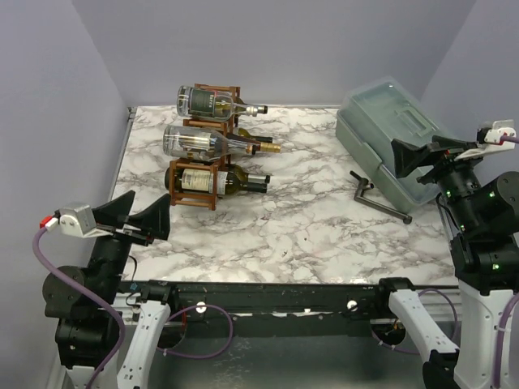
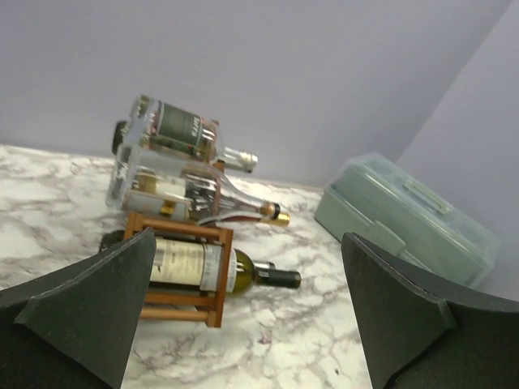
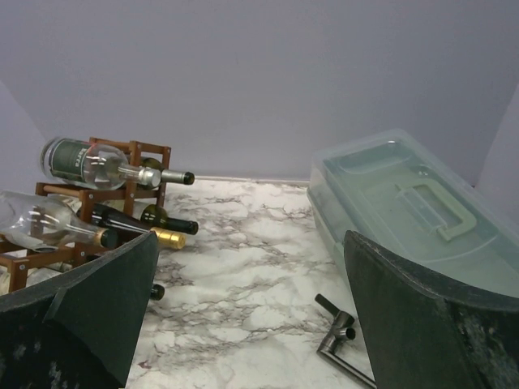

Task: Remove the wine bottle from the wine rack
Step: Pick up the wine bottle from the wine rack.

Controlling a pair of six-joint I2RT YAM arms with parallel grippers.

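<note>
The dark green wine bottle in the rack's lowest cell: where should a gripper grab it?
Probably its neck: the dark green wine bottle lies flat, its body caged by the wine rack, with the neck poking out free to the right. Come down from above there.

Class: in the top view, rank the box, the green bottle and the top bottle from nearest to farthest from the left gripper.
1. Green bottle, lowest in the rack, just ahead of the left gripper.
2. Top bottle, at the rack's far end.
3. Box, far right side.
</note>
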